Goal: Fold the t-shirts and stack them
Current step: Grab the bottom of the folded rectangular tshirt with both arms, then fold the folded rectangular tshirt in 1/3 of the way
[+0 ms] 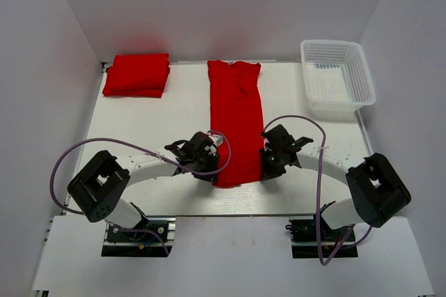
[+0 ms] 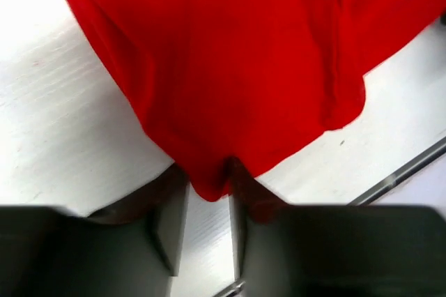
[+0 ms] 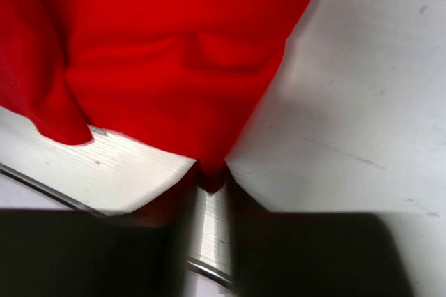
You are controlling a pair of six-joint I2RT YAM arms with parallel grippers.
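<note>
On a white counter [image 1: 160,116], a red t-shirt [image 1: 235,116], already folded lengthwise into a long strip, lies down the middle with its collar at the far edge and its hem nearest the arms. A white mesh basket [image 1: 340,107] stands at the far right corner, and a folded t-shirt [image 1: 136,74] waits at the far left corner, well apart from the strip. The left tool [image 2: 208,185] pinches the near left corner of the hem, and the right tool [image 3: 211,178] pinches the near right corner. Each tool is closed on only a small nub of cloth.

So shallow a bite looks the main hazard: soft fabric could slide out of either tool on the lift and leave the fold lopsided. If the two arms rise or travel unevenly, the strip would likely twist or spring open along its length. The hem sits close to the counter's near edge, so a dropped corner might hang over it.

No brand, label or legible writing shows on the shirts, the basket or the arms.
</note>
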